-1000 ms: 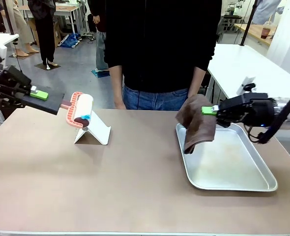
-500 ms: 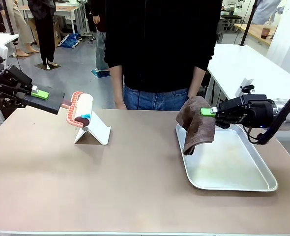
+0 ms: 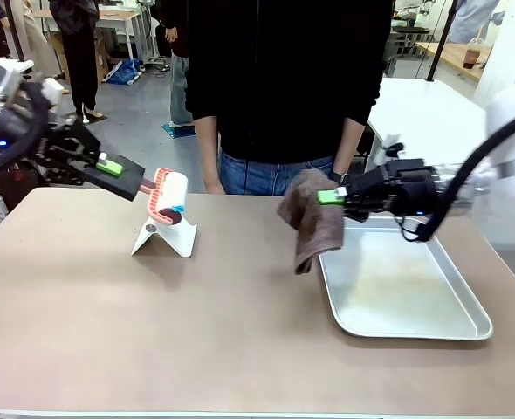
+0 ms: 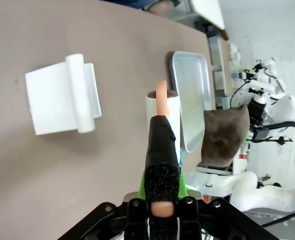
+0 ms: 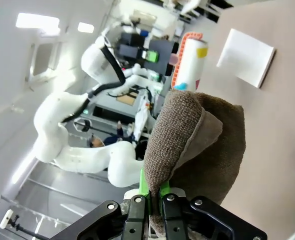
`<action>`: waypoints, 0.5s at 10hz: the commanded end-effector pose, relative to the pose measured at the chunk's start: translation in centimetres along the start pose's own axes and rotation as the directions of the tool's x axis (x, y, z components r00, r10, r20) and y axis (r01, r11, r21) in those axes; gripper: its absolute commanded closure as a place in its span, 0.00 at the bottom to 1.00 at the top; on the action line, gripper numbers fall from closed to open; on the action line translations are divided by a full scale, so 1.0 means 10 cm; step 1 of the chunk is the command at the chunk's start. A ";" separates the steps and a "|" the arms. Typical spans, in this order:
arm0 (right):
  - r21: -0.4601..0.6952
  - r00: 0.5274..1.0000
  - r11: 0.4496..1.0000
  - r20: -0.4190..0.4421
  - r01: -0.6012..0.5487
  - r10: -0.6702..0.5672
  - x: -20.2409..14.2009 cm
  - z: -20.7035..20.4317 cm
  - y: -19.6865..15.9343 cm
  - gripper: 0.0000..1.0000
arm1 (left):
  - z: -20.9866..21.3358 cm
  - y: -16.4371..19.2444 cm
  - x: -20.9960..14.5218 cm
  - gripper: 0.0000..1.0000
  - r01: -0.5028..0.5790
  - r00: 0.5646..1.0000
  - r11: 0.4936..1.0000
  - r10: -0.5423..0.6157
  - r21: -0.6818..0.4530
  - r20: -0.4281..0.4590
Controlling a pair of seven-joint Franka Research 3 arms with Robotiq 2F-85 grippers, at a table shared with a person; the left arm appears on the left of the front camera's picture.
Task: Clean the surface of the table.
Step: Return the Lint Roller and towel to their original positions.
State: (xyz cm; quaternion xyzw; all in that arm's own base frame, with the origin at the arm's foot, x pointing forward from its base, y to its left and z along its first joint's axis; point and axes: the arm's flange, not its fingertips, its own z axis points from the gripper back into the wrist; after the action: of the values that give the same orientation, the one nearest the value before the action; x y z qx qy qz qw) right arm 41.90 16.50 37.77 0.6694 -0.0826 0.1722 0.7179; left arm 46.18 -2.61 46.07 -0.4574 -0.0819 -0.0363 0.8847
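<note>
The taupe table (image 3: 153,332) stretches across the front view. My left gripper (image 3: 111,166) is shut on the pink handle of a lint roller (image 3: 170,194), which hangs just over a white stand (image 3: 166,237). The left wrist view looks along my left gripper (image 4: 161,130) to the roller (image 4: 163,107), with the stand (image 4: 62,100) off to its side. A brown cloth (image 3: 314,218) droops from my right gripper (image 3: 332,196), which is shut on it, beside the left edge of the tray. In the right wrist view my right gripper (image 5: 155,192) pinches the cloth (image 5: 197,145).
A shiny metal tray (image 3: 397,288) lies on the right part of the table, also seen as the tray (image 4: 190,95) in the left wrist view. A person in black (image 3: 284,87) stands at the far edge, between the roller and the cloth.
My left gripper has swung right, carrying the lint roller along above the stand. My right gripper has carried the cloth left, from over the tray to beside its left edge.
</note>
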 end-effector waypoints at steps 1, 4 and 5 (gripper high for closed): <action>-0.089 0.997 0.996 -0.061 0.030 -0.036 0.20 -0.31 -0.20 0.92 | -0.09 -0.05 0.15 0.78 -0.012 0.999 0.999 0.014 0.041 -0.047; -0.180 0.978 0.981 -0.181 0.073 -0.106 0.29 -0.69 -0.49 0.92 | -0.40 0.06 0.21 0.78 0.064 0.994 0.989 -0.051 0.131 -0.098; -0.184 0.974 0.979 -0.186 0.092 -0.127 0.31 -0.73 -0.56 0.92 | -0.46 0.10 0.25 0.78 0.069 0.993 0.988 -0.054 0.140 -0.110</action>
State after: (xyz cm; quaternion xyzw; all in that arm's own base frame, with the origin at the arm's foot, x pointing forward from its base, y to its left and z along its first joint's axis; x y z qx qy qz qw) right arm 44.69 23.47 32.43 0.5969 -0.0032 0.1944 0.7784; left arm 48.69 -5.51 43.10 -0.3987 -0.0464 -0.0701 0.9132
